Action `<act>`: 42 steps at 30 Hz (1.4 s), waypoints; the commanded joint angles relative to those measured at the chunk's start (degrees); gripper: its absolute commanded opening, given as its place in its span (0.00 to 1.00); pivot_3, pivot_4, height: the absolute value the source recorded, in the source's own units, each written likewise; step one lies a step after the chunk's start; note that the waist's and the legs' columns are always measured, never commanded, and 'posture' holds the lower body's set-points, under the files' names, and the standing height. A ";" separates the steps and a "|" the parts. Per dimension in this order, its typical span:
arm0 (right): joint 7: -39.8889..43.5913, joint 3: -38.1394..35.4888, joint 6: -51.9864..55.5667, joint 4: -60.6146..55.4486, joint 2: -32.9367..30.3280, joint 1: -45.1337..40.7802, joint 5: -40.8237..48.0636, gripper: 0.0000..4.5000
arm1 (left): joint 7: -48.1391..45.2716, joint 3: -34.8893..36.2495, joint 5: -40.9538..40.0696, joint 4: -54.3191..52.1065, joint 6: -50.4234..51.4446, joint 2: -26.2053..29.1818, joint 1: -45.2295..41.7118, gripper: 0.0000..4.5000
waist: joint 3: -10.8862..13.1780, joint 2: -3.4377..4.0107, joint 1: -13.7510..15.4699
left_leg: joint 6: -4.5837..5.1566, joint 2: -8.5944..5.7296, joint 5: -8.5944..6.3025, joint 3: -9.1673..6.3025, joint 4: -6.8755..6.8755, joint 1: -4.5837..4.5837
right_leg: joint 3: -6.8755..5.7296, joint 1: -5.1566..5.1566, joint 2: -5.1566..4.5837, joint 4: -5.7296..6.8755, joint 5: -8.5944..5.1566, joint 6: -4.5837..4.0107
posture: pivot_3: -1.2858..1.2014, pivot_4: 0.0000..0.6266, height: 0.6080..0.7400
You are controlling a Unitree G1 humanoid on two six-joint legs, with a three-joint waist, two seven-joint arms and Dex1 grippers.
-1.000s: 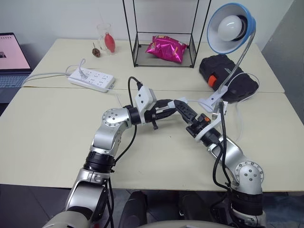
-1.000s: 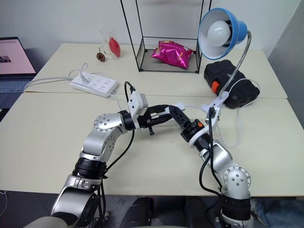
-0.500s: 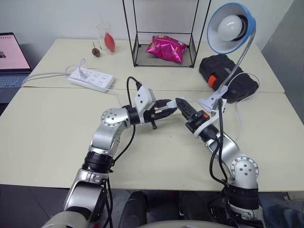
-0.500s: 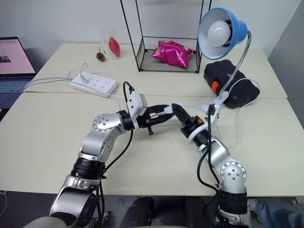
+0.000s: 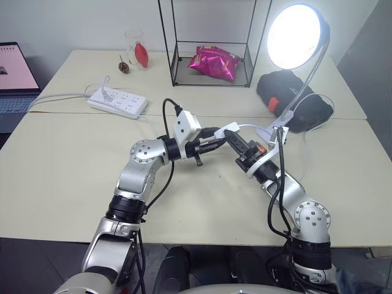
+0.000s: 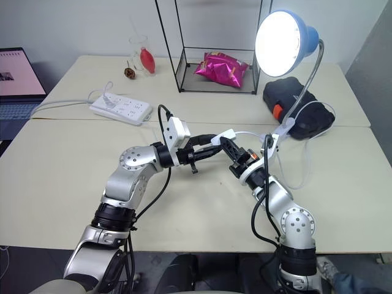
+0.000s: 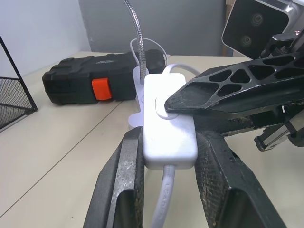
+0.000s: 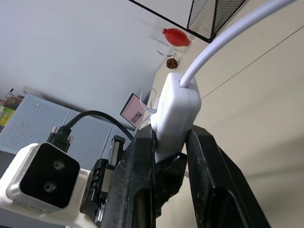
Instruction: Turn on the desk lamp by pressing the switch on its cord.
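Both grippers meet above the middle of my table: left gripper (image 7: 166,156) is clamped on the switch (image 7: 168,118), and right gripper (image 8: 166,147) is closed, pinching it too. Far right, I see the desk lamp (image 5: 296,37) shining.

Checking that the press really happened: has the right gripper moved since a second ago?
Yes. The right gripper has closed in toward the left gripper and now pinches the switch, away from the lamp's clip base.
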 commanded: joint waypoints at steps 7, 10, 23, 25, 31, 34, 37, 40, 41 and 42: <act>0.23 -0.57 -0.61 -0.69 0.65 -0.70 0.07 0.28 | 0.34 -0.44 -0.79 -2.51 -0.53 -0.13 -0.69 0.24 | 0.00 0.00 0.00 | 0.00 0.01 0.00 0.00 -0.01 0.00 | 0.00 0.00 0.00 -0.01 0.00 0.00 | 0.52 0.24 1.00; 0.63 -0.69 -0.51 -0.92 0.46 -0.27 0.19 0.45 | 0.53 -0.43 -0.75 -2.50 -0.59 -0.09 -0.67 0.24 | 0.00 0.00 -0.01 | 0.00 0.01 0.00 0.00 -0.01 0.00 | 0.00 0.00 0.00 -0.01 0.00 0.00 | 0.52 0.24 1.00; 3.84 -1.77 5.70 -9.65 -14.31 4.94 -1.47 1.00 | 4.82 -0.93 4.10 4.65 -3.58 0.11 -1.57 0.24 | 0.01 0.01 0.14 | 0.00 -0.04 0.00 0.02 -0.01 -0.04 | 0.02 0.00 -0.03 -0.06 -0.03 0.05 | 0.52 0.24 1.00; 5.43 -1.32 6.97 -12.27 -19.60 4.95 -4.00 1.00 | 5.17 -1.59 5.74 7.54 -5.39 0.36 -1.84 0.24 | 0.01 0.01 0.15 | 0.00 -0.05 0.00 0.02 0.00 -0.04 | 0.02 0.00 -0.03 -0.07 -0.15 0.25 | 0.52 0.24 1.00; 16.09 2.60 6.47 -17.18 -37.10 2.74 -19.55 1.00 | 8.22 -3.07 10.28 18.43 -10.97 -1.22 -3.79 0.24 | 0.01 0.01 0.08 | 0.00 0.00 0.00 0.00 -0.01 -0.01 | 0.00 -0.01 0.03 -0.07 -0.16 0.28 | 0.52 0.24 1.00; 21.97 5.19 4.48 -17.38 -43.14 0.99 -26.63 1.00 | 8.62 -3.78 11.70 23.06 -14.08 -2.62 -4.78 0.24 | 0.02 0.00 0.14 | 0.00 -0.04 0.00 0.02 0.01 -0.04 | 0.00 -0.01 0.00 -0.09 -0.16 0.29 | 0.52 0.24 1.00; 27.53 7.08 2.81 -17.37 -47.39 0.17 -31.60 1.00 | 8.43 -4.27 12.29 27.23 -16.06 -4.00 -5.65 0.24 | 0.03 -0.01 0.26 | 0.00 -0.08 0.00 0.04 -0.01 -0.07 | 0.00 -0.02 -0.03 -0.12 -0.16 0.29 | 0.52 0.24 1.00; 30.74 7.21 2.02 -16.88 -48.35 -0.04 -33.54 1.00 | 8.83 -4.44 13.39 30.78 -17.80 -4.68 -6.62 0.24 | 0.05 -0.03 0.29 | 0.00 -0.08 0.00 0.02 0.00 -0.09 | -0.01 -0.02 -0.03 -0.14 -0.16 0.29 | 0.52 0.24 1.00; 31.60 7.08 1.88 -16.66 -48.41 -0.04 -34.22 1.00 | 8.80 -4.42 13.58 31.57 -17.89 -4.83 -6.86 0.32 | 0.05 -0.03 0.29 | 0.00 -0.08 0.00 0.02 0.00 -0.09 | -0.01 -0.02 -0.03 -0.14 -0.16 0.29 | 0.52 0.24 1.00; 32.37 6.95 1.77 -16.41 -48.38 -0.02 -34.83 1.00 | 8.71 -4.40 13.71 32.32 -18.12 -4.95 -7.11 0.40 | 0.05 -0.03 0.29 | 0.00 -0.08 0.00 0.02 0.00 -0.09 | -0.01 -0.02 -0.03 -0.13 -0.16 0.29 | 0.52 0.24 1.00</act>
